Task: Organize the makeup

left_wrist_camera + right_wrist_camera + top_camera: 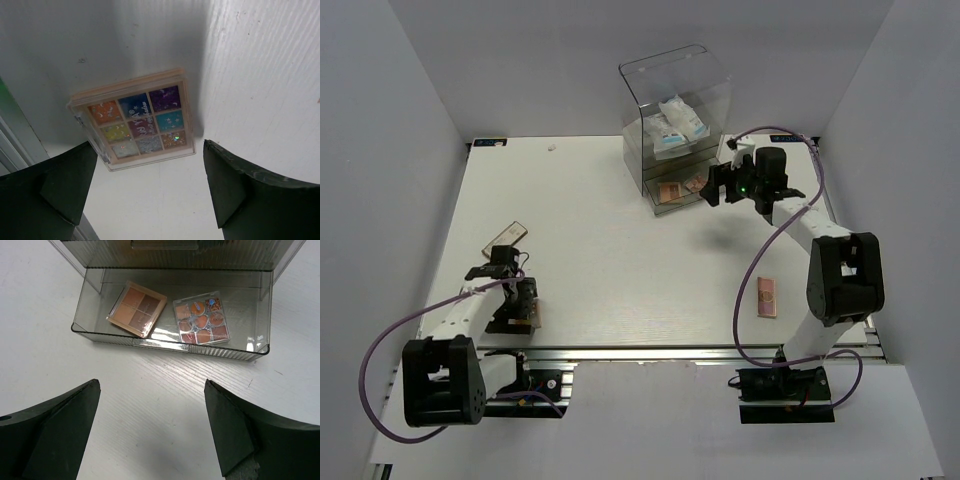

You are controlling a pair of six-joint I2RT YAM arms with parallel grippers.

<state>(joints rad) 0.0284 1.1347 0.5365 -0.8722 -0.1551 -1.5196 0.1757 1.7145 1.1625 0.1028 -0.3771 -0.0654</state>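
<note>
My left gripper (525,305) is open and empty, low over the table's near left. A square multi-colour palette (132,120) lies just ahead of its fingers (65,185). My right gripper (713,190) is open and empty in front of the pulled-out clear drawer (170,342). In the drawer lie a brown four-pan palette (136,308) and an orange palette (202,317). Two white packets with blue print (677,125) sit in the upper part of the acrylic box (672,75). A pink palette (767,296) and a beige flat palette (508,232) lie on the table. No tan bottles show.
White walls enclose the table on the left, back and right. The right arm's purple cable (760,260) loops over the table near the pink palette. An aluminium rail (700,352) runs along the near edge.
</note>
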